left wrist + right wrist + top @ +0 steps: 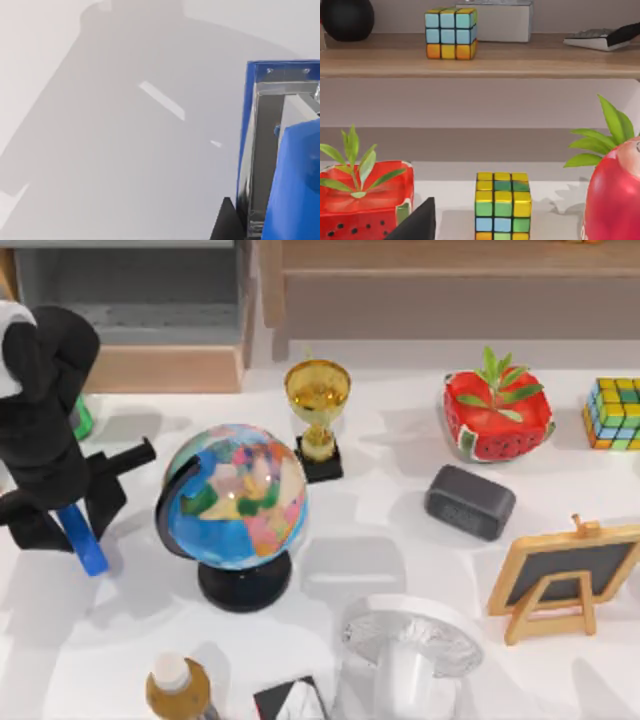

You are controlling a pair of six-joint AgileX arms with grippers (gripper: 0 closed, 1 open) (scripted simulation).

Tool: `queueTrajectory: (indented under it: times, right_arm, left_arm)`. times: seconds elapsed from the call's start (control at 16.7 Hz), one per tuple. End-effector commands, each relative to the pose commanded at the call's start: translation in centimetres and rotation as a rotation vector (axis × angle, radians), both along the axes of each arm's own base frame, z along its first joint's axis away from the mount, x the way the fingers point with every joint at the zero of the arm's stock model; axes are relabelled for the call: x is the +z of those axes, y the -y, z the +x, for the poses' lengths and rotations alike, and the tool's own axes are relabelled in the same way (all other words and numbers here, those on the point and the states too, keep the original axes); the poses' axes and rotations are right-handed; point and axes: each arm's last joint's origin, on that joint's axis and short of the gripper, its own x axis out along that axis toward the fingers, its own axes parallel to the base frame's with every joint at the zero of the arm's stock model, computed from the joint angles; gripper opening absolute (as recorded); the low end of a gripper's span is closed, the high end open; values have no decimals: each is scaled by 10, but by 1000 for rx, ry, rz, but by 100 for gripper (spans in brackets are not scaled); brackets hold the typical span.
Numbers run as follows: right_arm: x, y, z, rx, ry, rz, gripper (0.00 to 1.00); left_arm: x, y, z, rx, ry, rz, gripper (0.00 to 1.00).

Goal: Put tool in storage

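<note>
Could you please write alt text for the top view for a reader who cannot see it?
The left gripper, at the table's left edge, holds the blue tool beside a globe. A gold trophy stands behind the globe.

A rendered, home-like study corner. A white counter [400,540] carries a globe [235,498], trophy [317,415] and puzzle cube [614,413]. Wooden shelves [480,62] stand behind.

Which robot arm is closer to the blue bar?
Left. The left gripper, at the table's left side beside the globe, is right at the blue bar, which sticks out below it. The right arm is off by the cube and watermelon planter, far to the right.
</note>
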Motion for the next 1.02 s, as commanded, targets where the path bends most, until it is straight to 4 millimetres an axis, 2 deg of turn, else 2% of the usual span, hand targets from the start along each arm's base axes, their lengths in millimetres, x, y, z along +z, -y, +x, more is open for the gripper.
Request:
queueTrajectory:
  times: [0.12, 0.24, 0.36, 0.6, 0.72, 0.84, 1.02]
  right_arm:
    - [0, 0, 0, 0, 0, 0, 100]
    - [0, 0, 0, 0, 0, 0, 100]
    - [0, 0, 0, 0, 0, 0, 100]
    - [0, 0, 0, 0, 0, 0, 100]
    - [0, 0, 0, 0, 0, 0, 100]
    - [0, 0, 0, 0, 0, 0, 100]
    - [0, 0, 0, 0, 0, 0, 100]
  left_arm:
    - [-2, 0, 0, -1, -5, 1, 0]
    - [8, -2, 5, -9, 24, -5, 0]
    - [29, -5, 15, -31, 83, -15, 0]
    - [90, -22, 41, -101, 240, -23, 0]
    - [119, -37, 54, -142, 308, -9, 0]
    - [139, -57, 69, -181, 352, 17, 0]
    - [149, -98, 94, -235, 365, 68, 0]
